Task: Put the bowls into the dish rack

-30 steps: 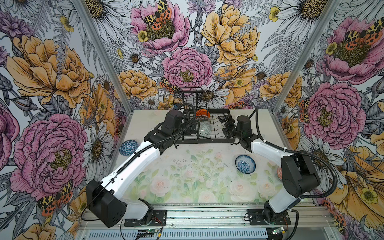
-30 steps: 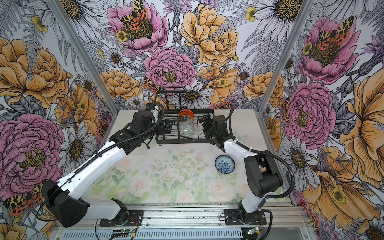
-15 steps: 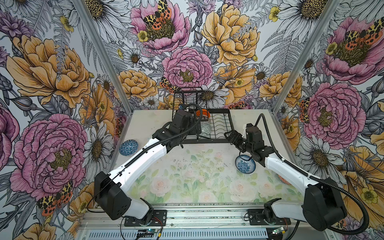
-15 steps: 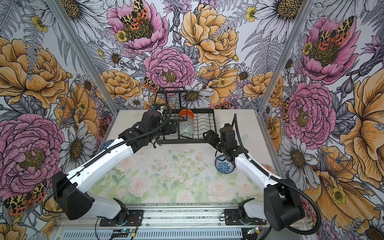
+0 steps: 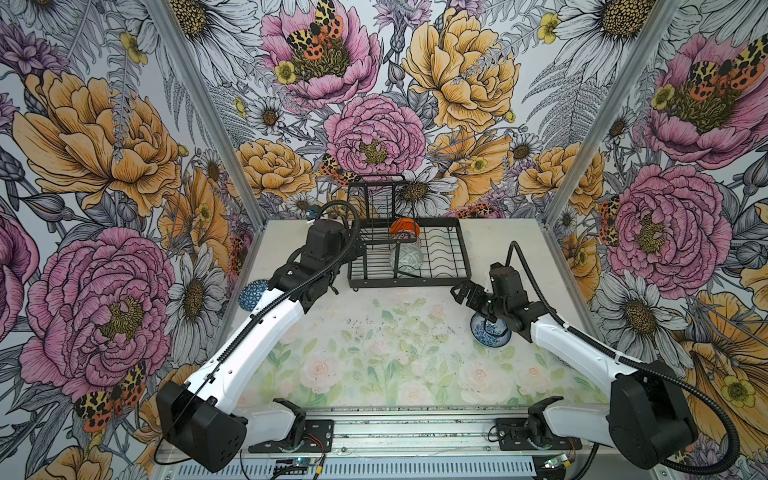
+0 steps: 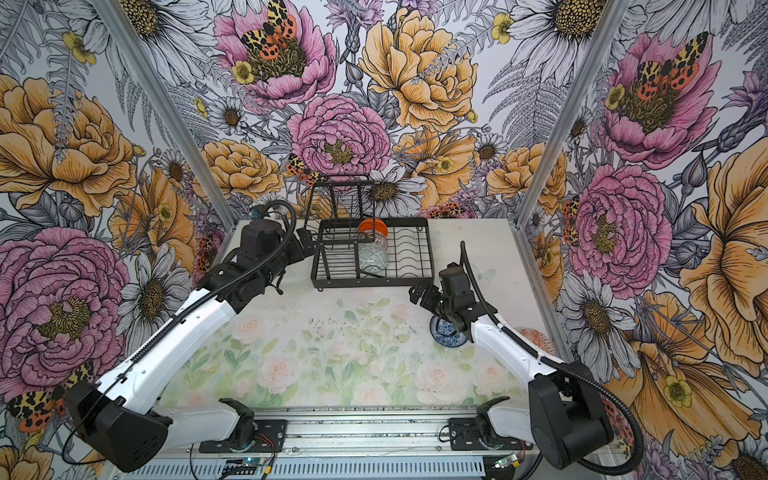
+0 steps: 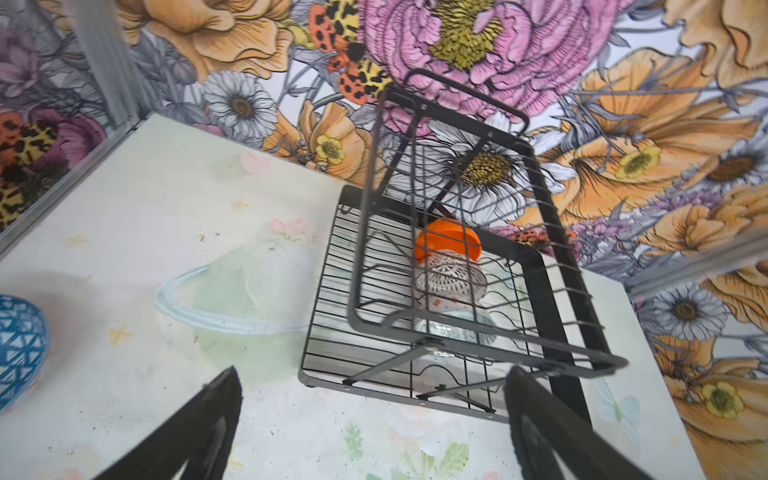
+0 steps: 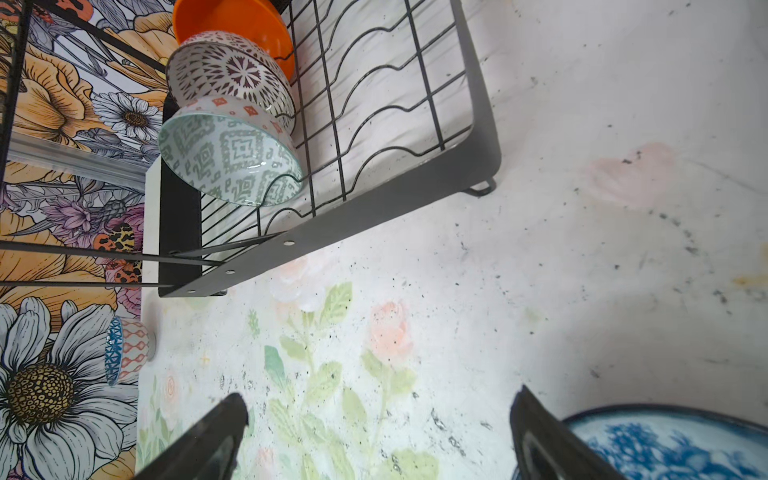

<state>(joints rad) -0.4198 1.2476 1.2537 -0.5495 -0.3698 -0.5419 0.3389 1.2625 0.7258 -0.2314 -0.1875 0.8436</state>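
Right hand [image 5: 464,292] back from dish rack [image 5: 411,283], empty and apart like left hand [image 7: 372,399], by blue-floral bowl [image 5: 488,335].

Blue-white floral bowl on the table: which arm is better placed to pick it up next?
Right, probably. The open right end effector hangs beside the blue-white floral bowl; the left end effector is farther away, by the dish rack.

Bare counter [image 8: 582,249] under the right hand [image 8: 374,411]; wire tier [image 7: 498,347] close ahead of the left hand [image 7: 372,376].
The blue-white floral bowl [image 8: 665,449] sits just beside that right hand, and the dish rack [image 8: 332,228] rail crosses ahead; beyond it the wavy slots stand free up to three bowls [image 8: 232,153] in a row. Bare counter opens beside the left hand.
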